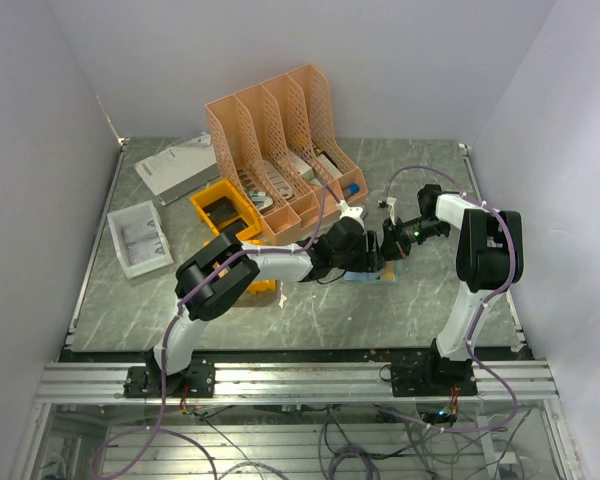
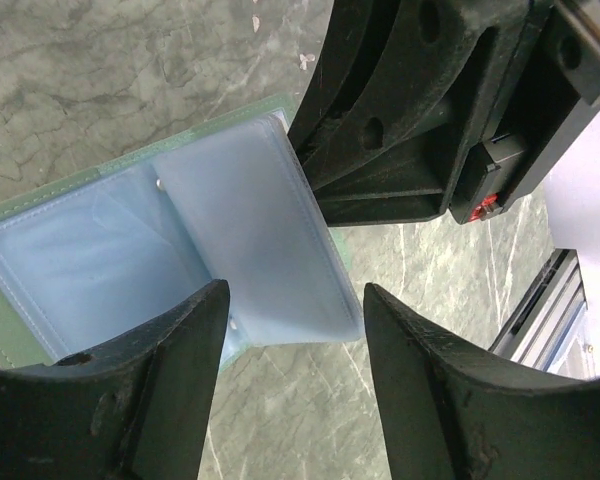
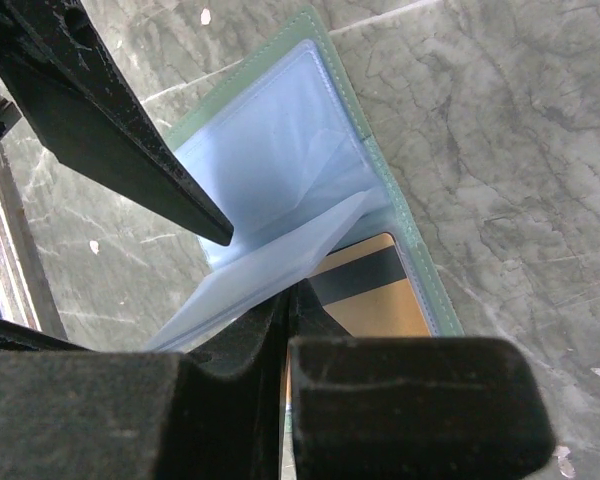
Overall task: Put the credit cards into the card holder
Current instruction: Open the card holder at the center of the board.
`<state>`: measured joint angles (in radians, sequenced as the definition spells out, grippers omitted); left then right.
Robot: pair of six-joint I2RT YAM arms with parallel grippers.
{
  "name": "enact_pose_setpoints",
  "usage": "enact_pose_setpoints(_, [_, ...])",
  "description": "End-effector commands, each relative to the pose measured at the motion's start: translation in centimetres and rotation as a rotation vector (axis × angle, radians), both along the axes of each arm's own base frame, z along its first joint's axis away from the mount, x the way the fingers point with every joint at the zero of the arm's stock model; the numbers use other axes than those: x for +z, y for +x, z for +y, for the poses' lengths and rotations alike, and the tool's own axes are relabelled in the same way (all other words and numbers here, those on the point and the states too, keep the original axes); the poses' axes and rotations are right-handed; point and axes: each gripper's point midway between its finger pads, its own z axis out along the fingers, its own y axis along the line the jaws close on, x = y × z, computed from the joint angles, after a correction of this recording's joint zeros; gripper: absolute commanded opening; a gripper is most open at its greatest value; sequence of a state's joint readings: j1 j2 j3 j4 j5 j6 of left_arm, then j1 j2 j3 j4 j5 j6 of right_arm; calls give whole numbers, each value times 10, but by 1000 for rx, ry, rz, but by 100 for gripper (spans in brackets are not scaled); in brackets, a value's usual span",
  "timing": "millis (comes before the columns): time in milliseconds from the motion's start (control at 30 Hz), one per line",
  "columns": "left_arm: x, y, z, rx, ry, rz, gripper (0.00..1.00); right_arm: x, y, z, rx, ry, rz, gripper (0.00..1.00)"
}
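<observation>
The card holder (image 1: 368, 274) lies open on the marble table, green rim (image 3: 404, 206) around light blue sleeves (image 2: 80, 260). A tan-brown credit card (image 3: 380, 300) with a black stripe sits flat in the sleeve at one side. One blue leaf (image 2: 250, 230) stands lifted above it. My right gripper (image 3: 290, 300) is shut, its tips under that leaf and over the card; I cannot tell whether it pinches anything. My left gripper (image 2: 295, 290) is open, straddling the leaf's free edge without touching it. One of its fingers (image 3: 130, 150) points at the leaf. Both grippers meet over the holder (image 1: 378, 250).
Orange file racks (image 1: 280, 140) stand at the back with a yellow bin (image 1: 220, 205) beside them. A white tray (image 1: 138, 238) and a pale flat box (image 1: 175, 165) lie at the left. The table's metal rail (image 2: 550, 310) runs along the front edge.
</observation>
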<state>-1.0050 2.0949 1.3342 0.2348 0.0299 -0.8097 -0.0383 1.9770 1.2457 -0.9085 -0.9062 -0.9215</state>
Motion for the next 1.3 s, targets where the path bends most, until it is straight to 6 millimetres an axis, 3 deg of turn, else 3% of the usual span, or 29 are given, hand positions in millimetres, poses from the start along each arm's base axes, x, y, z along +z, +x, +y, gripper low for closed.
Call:
enact_pose_setpoints(0, [3, 0, -4, -6, -33, 5, 65, 1, 4, 2, 7, 13, -3, 0])
enact_pose_setpoints(233, [12, 1, -2, -6, -97, 5, 69, 1, 4, 1, 6, 10, -2, 0])
enact_pose_setpoints(667, [6, 1, 4, -2, -135, 35, 67, 3, 6, -1, 3, 12, -8, 1])
enact_pose_setpoints(1000, [0, 3, 8, -2, -157, 61, 65, 28, 10, -17, -20, 54, -93, 32])
enact_pose_setpoints(1267, [2, 5, 10, -2, -195, 73, 65, 37, -16, -13, 142, 114, -290, 63])
